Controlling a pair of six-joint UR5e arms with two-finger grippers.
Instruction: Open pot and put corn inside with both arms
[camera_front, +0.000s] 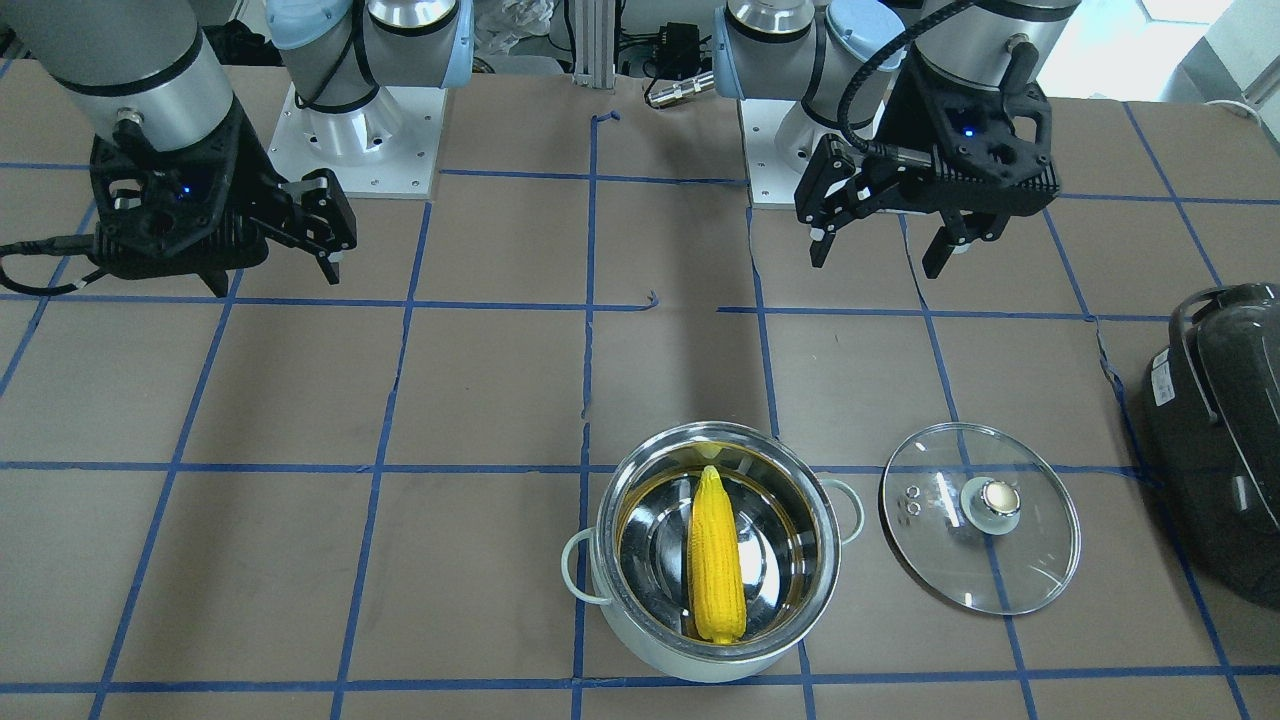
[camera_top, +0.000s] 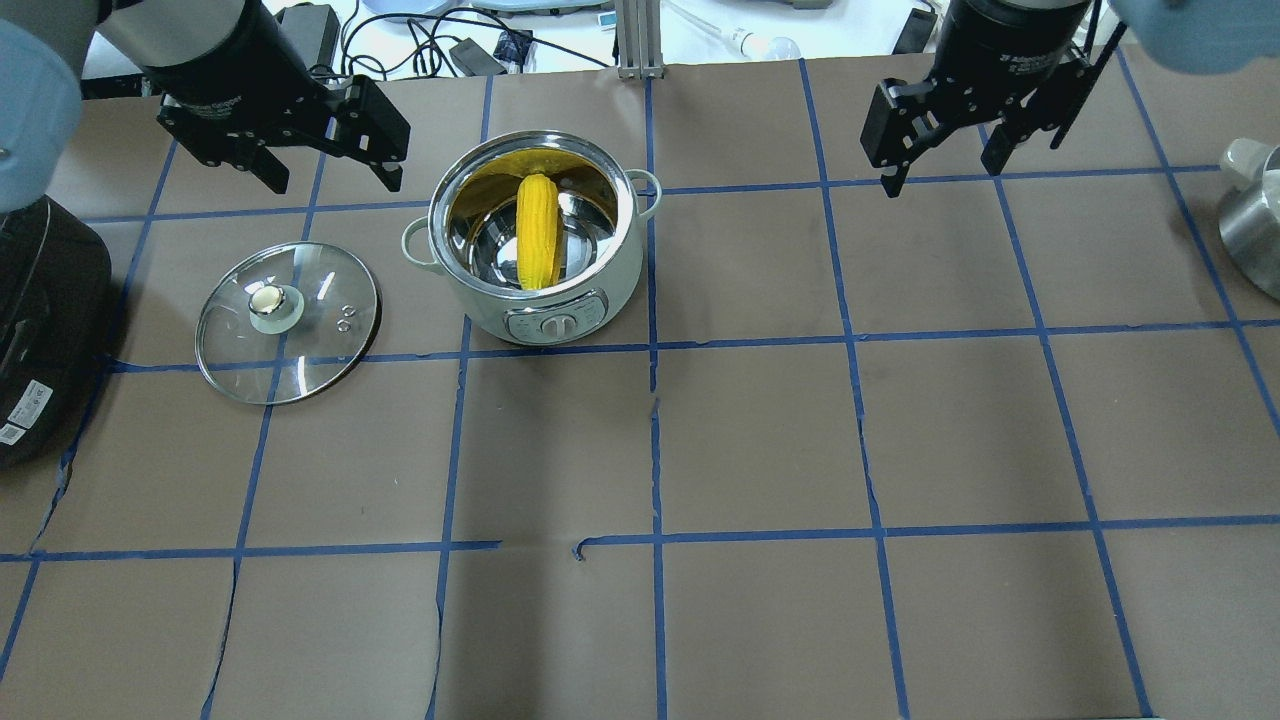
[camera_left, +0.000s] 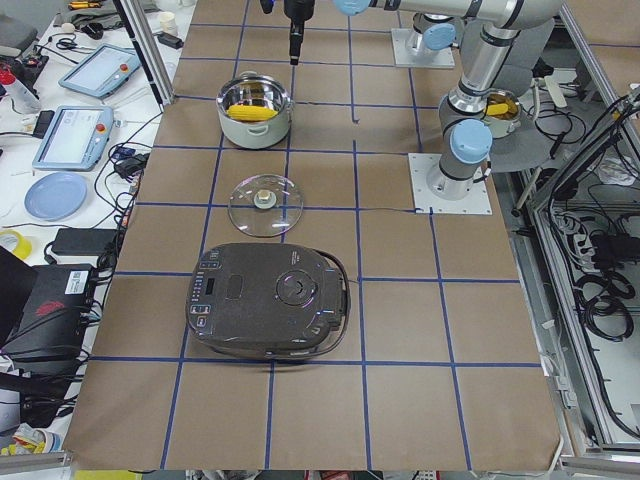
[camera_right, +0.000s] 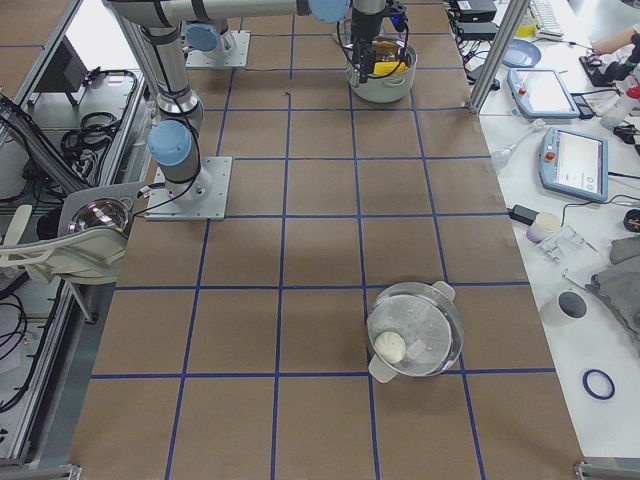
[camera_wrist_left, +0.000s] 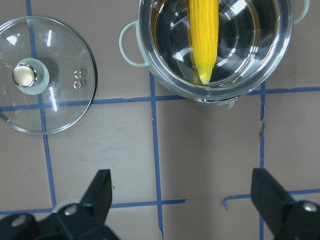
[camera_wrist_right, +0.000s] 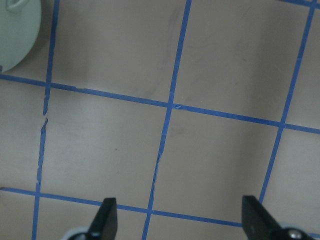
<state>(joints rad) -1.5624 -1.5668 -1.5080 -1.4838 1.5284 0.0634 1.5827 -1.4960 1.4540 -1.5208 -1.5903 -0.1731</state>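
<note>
The pot (camera_front: 700, 655) stands open on the brown paper; it also shows in the overhead view (camera_top: 480, 300). The yellow corn (camera_front: 717, 560) lies inside it, tip toward the robot, seen too from overhead (camera_top: 537, 245) and in the left wrist view (camera_wrist_left: 202, 40). The glass lid (camera_front: 1035, 555) lies flat beside the pot, knob up (camera_top: 290, 330) (camera_wrist_left: 60, 100). My left gripper (camera_front: 878, 262) (camera_top: 332, 182) (camera_wrist_left: 182, 200) is open and empty, raised, back from pot and lid. My right gripper (camera_front: 272, 282) (camera_top: 940, 175) (camera_wrist_right: 177, 220) is open and empty, raised, far from the pot.
A large black rounded appliance (camera_front: 1220, 440) (camera_top: 40, 320) sits beyond the lid at the table's left end. A steel vessel (camera_top: 1250, 220) shows at the overhead view's right edge. It stands open at the table's right end.
</note>
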